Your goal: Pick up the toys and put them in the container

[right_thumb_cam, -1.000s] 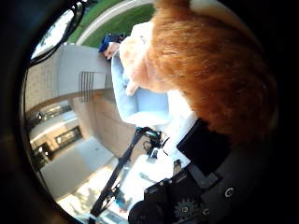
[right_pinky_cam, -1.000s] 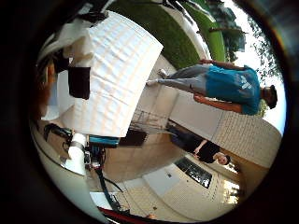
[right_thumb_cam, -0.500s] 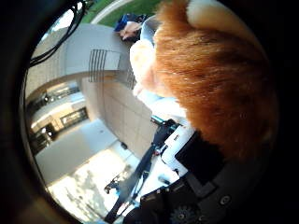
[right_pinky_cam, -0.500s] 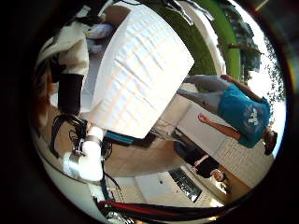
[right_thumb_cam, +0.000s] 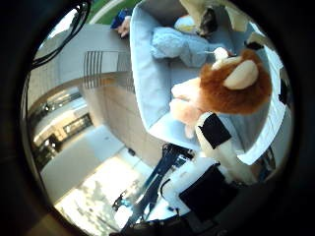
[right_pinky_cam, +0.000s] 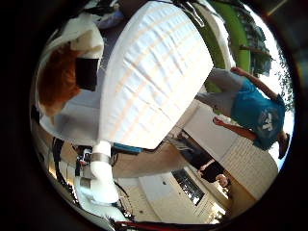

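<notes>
Can't tell your fingers' [right_thumb_cam: 216, 135] state; lion toy [right_thumb_cam: 231, 86] sits near the bin [right_thumb_cam: 147, 93] wall, 3 o'clock side, could spill out.

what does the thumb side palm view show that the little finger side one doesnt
Only the thumb side view clearly shows the inside of the pale blue container, with a light blue soft toy lying in it and more toys at its far end, too small to make out.

Only the little finger side view shows the broad white cloth-covered surface and the arm's white body beside it.

Both show the orange furry toy and the hand, a white and black finger lying against the toy. Whether the hand grips it is unclear.
</notes>
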Controlling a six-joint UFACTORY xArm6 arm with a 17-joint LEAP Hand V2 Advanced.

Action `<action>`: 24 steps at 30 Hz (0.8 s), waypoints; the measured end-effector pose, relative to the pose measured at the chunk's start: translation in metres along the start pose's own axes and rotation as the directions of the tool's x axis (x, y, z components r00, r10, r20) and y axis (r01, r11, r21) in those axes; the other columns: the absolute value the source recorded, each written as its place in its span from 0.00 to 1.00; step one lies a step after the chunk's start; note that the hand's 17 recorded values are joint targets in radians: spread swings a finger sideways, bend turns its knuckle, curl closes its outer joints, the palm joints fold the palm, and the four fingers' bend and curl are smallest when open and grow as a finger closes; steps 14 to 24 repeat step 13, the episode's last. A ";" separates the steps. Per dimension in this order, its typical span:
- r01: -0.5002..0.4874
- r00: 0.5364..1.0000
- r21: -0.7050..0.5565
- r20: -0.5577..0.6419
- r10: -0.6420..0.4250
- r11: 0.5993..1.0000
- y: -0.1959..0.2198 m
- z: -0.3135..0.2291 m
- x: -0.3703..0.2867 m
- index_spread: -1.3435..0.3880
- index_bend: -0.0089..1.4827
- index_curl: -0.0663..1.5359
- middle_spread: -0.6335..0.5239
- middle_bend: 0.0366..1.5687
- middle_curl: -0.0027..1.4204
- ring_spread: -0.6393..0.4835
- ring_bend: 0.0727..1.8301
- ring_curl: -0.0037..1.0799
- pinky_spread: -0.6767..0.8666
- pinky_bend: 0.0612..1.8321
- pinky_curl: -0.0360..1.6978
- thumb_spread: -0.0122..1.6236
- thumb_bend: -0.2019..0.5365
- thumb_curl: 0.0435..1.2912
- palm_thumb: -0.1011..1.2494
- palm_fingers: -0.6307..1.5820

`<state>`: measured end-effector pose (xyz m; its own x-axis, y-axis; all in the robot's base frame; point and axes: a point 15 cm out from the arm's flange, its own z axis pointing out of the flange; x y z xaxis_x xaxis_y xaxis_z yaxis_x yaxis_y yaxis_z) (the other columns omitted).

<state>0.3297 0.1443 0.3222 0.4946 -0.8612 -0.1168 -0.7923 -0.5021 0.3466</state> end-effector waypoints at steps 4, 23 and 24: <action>0.049 0.991 0.072 0.120 -0.058 0.996 -0.009 -0.009 -0.019 0.46 0.05 0.47 0.62 0.11 0.30 0.82 0.28 0.33 0.70 0.51 0.38 0.74 0.24 0.35 0.60 0.15; 0.012 0.991 0.235 0.125 -0.042 0.972 0.045 -0.066 0.007 0.50 0.08 0.32 0.65 0.06 0.23 0.85 0.21 0.29 0.75 0.43 0.31 0.72 0.24 0.32 0.62 0.22; 0.012 0.991 0.235 0.125 -0.042 0.972 0.045 -0.066 0.007 0.50 0.08 0.32 0.65 0.06 0.23 0.85 0.21 0.29 0.75 0.43 0.31 0.72 0.24 0.32 0.62 0.22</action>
